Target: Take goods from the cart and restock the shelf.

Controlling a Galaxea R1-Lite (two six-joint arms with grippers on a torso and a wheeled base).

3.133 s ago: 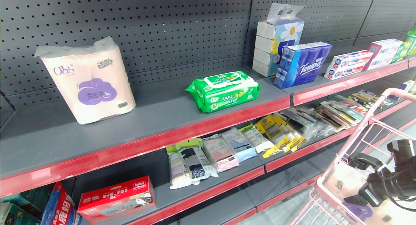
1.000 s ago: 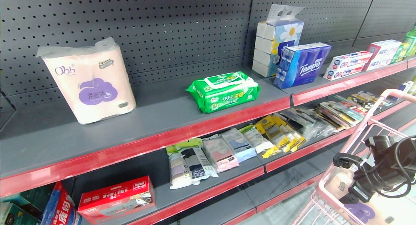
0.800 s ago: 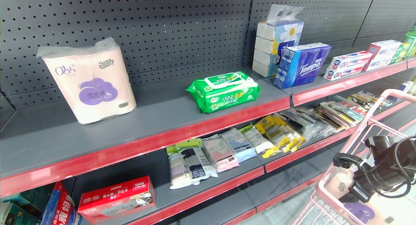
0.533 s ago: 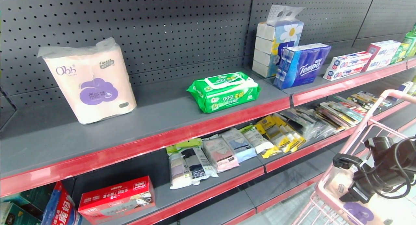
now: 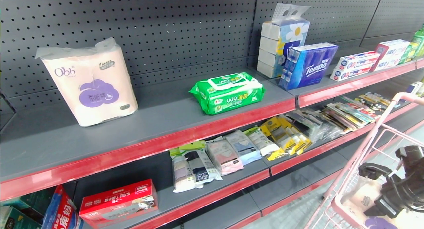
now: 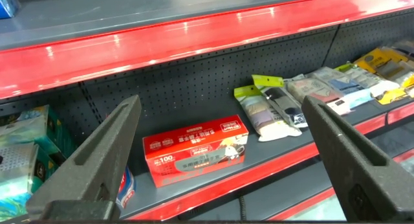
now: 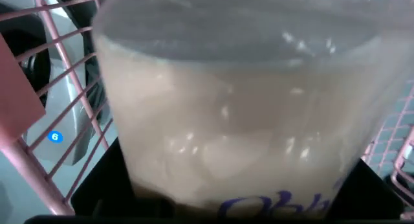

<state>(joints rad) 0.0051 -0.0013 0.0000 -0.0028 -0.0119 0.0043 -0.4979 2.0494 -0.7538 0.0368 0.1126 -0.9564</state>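
Pickup step: right hand [image 5: 377, 207] in cart [image 5: 364, 149] at toilet-paper pack [image 7: 239, 107], its grip hidden; left hand [image 6: 221, 104] spread wide. Next: secure, lift.

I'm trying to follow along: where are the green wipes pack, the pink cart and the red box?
green wipes pack [image 5: 227, 93]: head view, middle of its wrapper.
pink cart [image 5: 365, 146]: head view, its slanting rim bar.
red box [image 6: 194, 151]: left wrist view, its front face.

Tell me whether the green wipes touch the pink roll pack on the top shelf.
Apart. The head view shows a wide strip of bare shelf between the wipes and the roll pack.
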